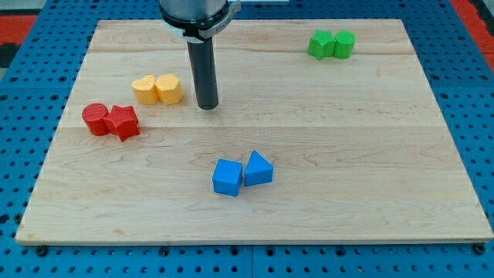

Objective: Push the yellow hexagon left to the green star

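Observation:
The yellow hexagon [169,89] lies at the upper left of the wooden board, touching a yellow heart-shaped block [144,89] on its left. The green star [319,45] lies near the board's top right, touching a second green block [343,44] on its right. My tip [207,106] rests on the board just right of the yellow hexagon, a small gap apart, slightly lower in the view. The dark rod rises from it to the arm's mount at the view's top.
A red cylinder [96,119] and a red star [123,122] touch each other at the left. A blue cube-like block [227,177] and a blue wedge-like block [258,168] touch near the bottom middle. The wooden board [370,154] sits on a blue pegboard.

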Controlling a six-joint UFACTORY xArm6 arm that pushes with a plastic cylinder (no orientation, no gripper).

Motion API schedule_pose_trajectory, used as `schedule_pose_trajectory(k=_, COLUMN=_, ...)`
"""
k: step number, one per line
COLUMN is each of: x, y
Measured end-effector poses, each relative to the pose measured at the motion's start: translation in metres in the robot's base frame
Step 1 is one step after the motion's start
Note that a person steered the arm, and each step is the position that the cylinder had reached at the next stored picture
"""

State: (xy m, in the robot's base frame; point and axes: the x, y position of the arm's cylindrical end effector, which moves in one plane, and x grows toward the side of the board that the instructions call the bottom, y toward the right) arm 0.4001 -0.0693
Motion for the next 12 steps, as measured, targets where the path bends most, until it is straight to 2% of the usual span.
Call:
schedule_pose_trajectory(k=1, x=0.000, y=-0.043)
schedule_pose_trajectory(k=6, x=0.001, y=-0.095)
schedule_pose_trajectory(k=7, x=0.001, y=-0.128)
schedule_pose_trajectory(k=11, x=-0.032, y=-0.133)
schedule_pose_trajectory(k=12, x=-0.032, y=-0.094)
